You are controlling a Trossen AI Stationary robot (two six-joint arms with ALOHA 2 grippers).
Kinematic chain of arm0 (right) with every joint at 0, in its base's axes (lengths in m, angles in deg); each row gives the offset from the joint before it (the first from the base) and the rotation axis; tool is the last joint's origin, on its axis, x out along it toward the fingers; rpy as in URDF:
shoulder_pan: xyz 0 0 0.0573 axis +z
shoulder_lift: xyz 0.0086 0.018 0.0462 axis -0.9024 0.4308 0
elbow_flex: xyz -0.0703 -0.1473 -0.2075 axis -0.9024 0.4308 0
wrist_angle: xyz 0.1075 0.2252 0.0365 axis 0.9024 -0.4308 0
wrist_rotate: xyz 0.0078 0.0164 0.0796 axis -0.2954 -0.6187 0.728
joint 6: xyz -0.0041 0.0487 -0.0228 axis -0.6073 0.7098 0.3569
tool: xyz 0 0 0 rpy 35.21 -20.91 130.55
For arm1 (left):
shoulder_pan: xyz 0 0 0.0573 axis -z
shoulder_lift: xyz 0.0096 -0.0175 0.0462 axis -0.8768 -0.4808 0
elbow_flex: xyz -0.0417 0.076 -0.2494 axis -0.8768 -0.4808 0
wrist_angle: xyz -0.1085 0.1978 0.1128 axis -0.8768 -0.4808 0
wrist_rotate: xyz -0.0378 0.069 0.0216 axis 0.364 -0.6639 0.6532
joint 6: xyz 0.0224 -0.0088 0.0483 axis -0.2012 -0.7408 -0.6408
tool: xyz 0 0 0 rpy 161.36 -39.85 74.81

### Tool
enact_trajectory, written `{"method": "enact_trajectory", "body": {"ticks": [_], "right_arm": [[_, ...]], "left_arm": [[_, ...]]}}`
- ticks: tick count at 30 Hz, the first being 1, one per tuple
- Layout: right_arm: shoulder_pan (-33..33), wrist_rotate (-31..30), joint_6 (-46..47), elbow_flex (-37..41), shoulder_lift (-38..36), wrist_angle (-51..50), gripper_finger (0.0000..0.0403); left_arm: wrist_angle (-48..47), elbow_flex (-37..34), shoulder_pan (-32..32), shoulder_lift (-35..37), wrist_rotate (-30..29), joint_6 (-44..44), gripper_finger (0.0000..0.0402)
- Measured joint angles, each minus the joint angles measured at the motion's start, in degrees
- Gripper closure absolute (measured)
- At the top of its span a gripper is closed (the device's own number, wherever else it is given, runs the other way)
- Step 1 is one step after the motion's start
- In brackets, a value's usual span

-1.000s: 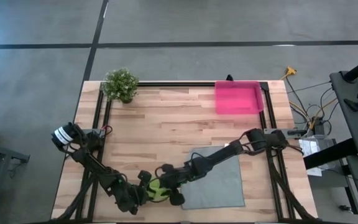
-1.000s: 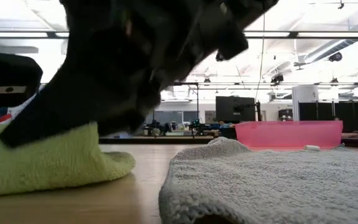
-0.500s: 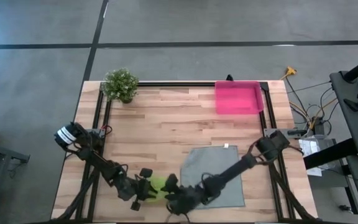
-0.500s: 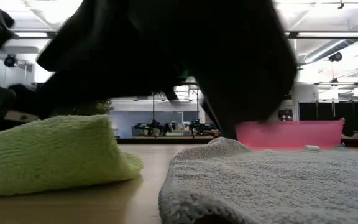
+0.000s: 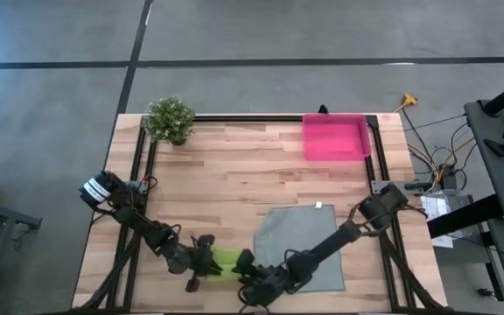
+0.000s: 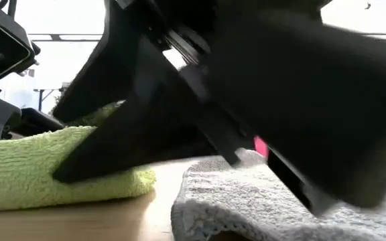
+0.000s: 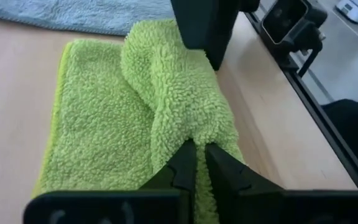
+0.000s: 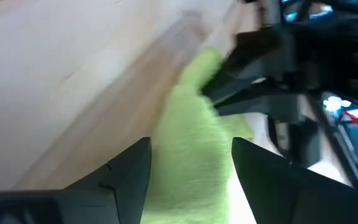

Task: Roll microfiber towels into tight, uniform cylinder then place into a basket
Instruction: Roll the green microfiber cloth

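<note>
high view puts both arms low at the table's near edge, meeting over the lime green towel (image 5: 225,260); that towel is a small, partly rolled bundle on the wood, just beside the near left corner of the flat grey towel (image 5: 309,241); its long axis runs roughly left to right, from one gripper toward the other; the left gripper (image 5: 202,263) sits at the roll's left end, and left wrist view shows its fingers (image 7: 182,163) pinched nearly together on a fold of green pile, so it is clamped on the lime green towel; the right gripper (image 5: 250,278) is at the roll's right end, just nearer the table edge, and right wrist view shows its jaws spread wide with the green cloth lying between and ahead of them, holding nothing; both grippers are about equally close, one at each end; the basket (image 5: 333,136) stands well apart at the far right of the table, beyond the grey towel, so any carry would likely run diagonally away from the near edge.
</note>
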Motion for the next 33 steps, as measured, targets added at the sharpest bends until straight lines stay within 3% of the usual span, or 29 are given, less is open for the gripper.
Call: {"method": "enact_trajectory", "body": {"ticks": [11,17,28,33], "right_arm": [[-0.6,0.0,-0.2,0.0,0.0,-1.3,0.017],[-1.2,1.4,1.0,0.0,1.4,0.0,0.0184],[-1.2,2.6,5.5,-0.1,2.6,1.2,0.0261],[-2.4,7.3,14.5,0.0,2.9,0.6,0.0316]], "left_arm": [[3.0,-0.7,0.0,0.0,0.0,1.1,0.0397],[3.0,-0.7,-0.2,0.0,0.3,0.8,0.0397],[2.7,-1.2,-0.3,0.0,0.7,0.4,0.0398],[2.7,-1.4,-0.4,0.0,1.9,0.6,0.0398]]}}
